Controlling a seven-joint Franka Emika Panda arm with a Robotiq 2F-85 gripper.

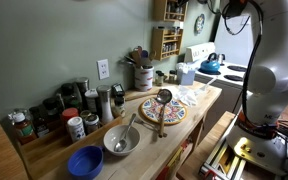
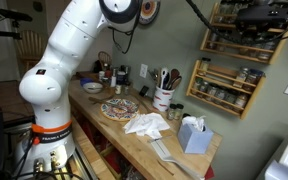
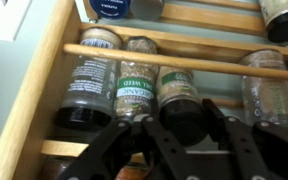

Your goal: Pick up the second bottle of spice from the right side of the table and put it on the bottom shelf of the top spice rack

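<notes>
The glass spice jar with the dark lid and green label (image 3: 179, 98) sits right between the black fingers (image 3: 119, 150) of the claw (image 3: 179, 128), up against the light wooden wall rack (image 3: 39, 90), just by its thin round dowel rail (image 3: 204, 62). Can't tell if the claw's actually squeezing it or just straddling it. More labelled glass jars (image 3: 89, 75) line up beside it. Down below, the long butcher-block table (image 1: 159, 140) carries a round blue bowl (image 1: 85, 161) and a white bowl (image 1: 121, 140), with a sage-green wall (image 1: 64, 40) behind.
</notes>
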